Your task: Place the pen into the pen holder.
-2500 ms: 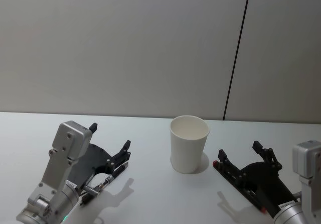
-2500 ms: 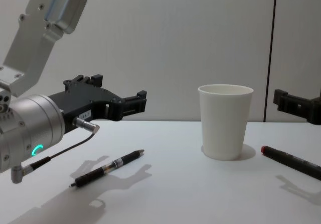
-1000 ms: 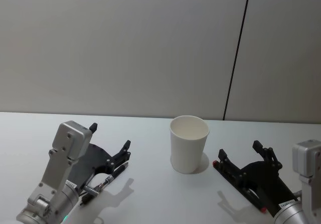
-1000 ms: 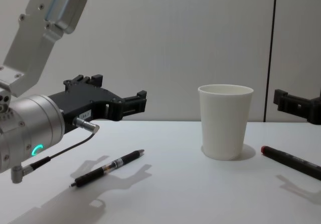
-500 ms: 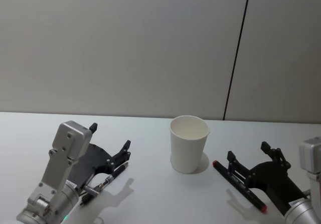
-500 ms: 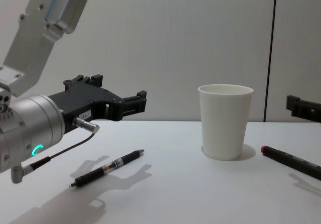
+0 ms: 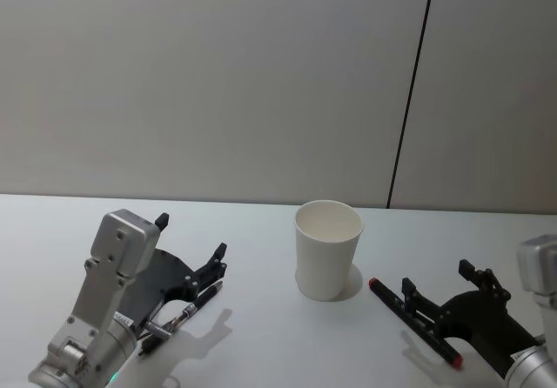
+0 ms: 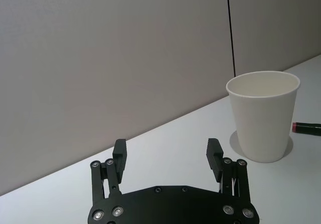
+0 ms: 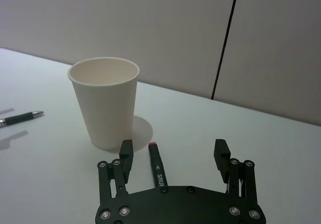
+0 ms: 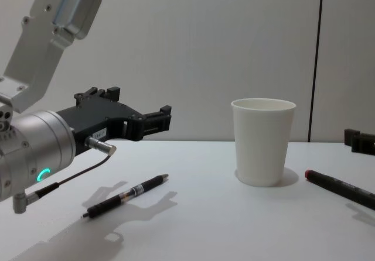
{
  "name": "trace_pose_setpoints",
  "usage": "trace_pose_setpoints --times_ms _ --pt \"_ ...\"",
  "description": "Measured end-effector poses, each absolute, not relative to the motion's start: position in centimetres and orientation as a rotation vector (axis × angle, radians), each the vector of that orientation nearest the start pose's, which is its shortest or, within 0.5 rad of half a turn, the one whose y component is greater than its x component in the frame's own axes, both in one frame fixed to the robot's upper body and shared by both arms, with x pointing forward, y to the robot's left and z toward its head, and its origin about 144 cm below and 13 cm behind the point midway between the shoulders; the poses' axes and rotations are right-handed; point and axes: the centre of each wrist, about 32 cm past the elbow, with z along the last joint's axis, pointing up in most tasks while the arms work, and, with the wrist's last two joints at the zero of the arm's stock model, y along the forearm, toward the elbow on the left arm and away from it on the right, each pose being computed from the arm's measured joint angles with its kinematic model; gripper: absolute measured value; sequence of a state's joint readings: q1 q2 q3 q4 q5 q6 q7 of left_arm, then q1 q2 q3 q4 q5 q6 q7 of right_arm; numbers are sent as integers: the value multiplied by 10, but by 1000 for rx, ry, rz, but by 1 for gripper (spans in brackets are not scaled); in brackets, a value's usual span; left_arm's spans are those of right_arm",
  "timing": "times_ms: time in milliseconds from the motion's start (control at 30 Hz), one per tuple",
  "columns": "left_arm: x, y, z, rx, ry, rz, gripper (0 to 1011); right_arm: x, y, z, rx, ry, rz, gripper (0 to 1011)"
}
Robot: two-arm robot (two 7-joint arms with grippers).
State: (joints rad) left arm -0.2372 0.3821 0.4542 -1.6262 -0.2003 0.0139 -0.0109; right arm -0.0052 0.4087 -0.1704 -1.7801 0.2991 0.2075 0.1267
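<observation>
Pen holder: white paper cup, matte, tapered, rolled rim; upright mid-table.
Slim pen: black barrel, clear mid-section, metal tip; flat on the smooth white top, well left of the cup.
Marker: thick, black, red end cap, white lettering; flat, red end near the cup's base.
Left gripper: black flat fingers spread wide, nothing held; above the slim pen.
Right gripper: fingers splayed, nothing held; low over the marker.
</observation>
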Motion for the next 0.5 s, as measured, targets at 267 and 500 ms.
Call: trace_pose_setpoints --times_ms 267,500 --pt "492 198 1204 61 -268 1124 1003 456 -267 1211 -224 8 -1189 1001" --pt "492 198 1204 61 -268 1124 1003 463 -264 1213 -280 27 -1178 1001"
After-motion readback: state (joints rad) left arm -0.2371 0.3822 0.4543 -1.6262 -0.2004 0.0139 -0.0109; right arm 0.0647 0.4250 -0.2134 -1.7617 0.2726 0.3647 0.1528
